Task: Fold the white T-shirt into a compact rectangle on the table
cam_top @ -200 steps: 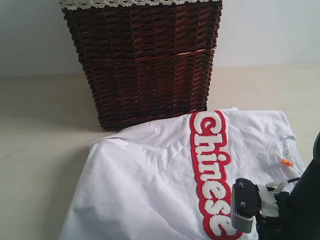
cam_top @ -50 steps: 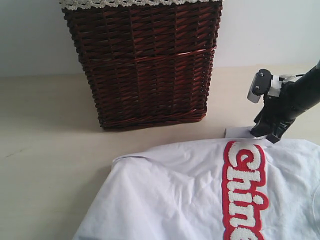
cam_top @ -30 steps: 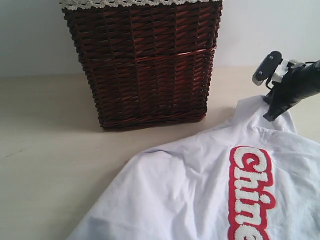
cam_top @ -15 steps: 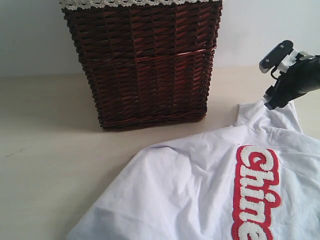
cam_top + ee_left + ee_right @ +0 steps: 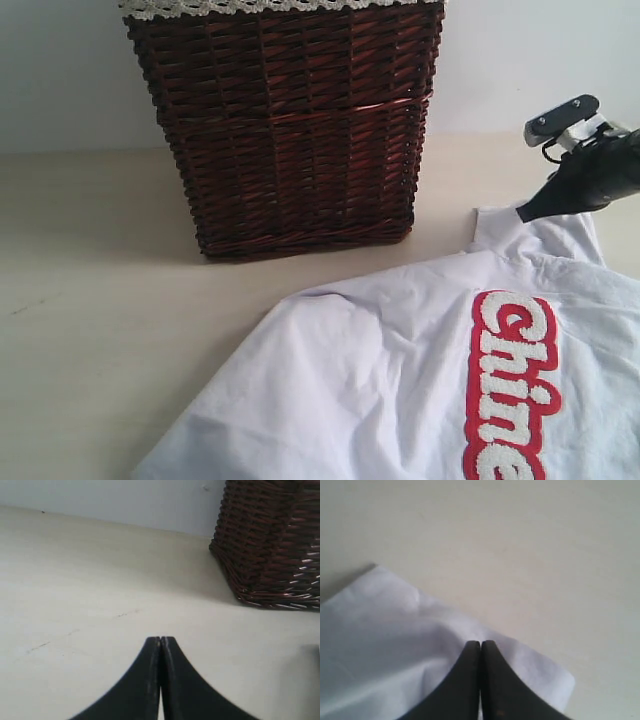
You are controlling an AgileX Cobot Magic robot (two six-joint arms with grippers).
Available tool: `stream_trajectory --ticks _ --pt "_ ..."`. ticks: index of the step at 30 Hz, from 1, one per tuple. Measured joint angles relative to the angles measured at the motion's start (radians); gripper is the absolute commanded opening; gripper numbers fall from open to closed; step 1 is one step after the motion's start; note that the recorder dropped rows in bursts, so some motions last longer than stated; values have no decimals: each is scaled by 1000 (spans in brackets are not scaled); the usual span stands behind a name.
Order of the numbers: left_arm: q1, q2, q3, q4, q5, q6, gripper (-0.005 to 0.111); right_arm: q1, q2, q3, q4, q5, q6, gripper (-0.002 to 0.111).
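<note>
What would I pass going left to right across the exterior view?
Bare table → wicker basket → right gripper. The white T-shirt spans too wide to place.

You are working at a plain robot test bench dressed up as a home laundry corner. The table [image 5: 90,300] is a broad, smooth, pale cream surface that runs back to a bare, pale blue-grey wall [image 5: 60,70]. Toward its far edge stands a dark brown wicker basket [image 5: 290,130] with a lace-trimmed cloth lining [image 5: 250,8] at the rim, a household piece. The white T-shirt [image 5: 380,380] with red-outlined lettering lies toward the near edge on the right. The black robot arm [image 5: 600,170] over the right side marks the place as a robotics set-up.
</note>
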Motion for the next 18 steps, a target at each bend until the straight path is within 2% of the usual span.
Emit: stream_trajectory --ticks 3,9,11,16,18 --pt "0 0 0 0 0 0 2 0 38 0 -8 -37 2 0" --pt "0 0 0 0 0 0 2 0 81 0 -28 -288 -72 0" --pt "0 0 0 0 0 0 2 0 81 0 -63 -322 -84 0" --pt "0 0 0 0 0 0 2 0 10 0 -5 -271 -83 0" --pt "0 0 0 0 0 0 2 -2 -72 0 25 -134 -81 0"
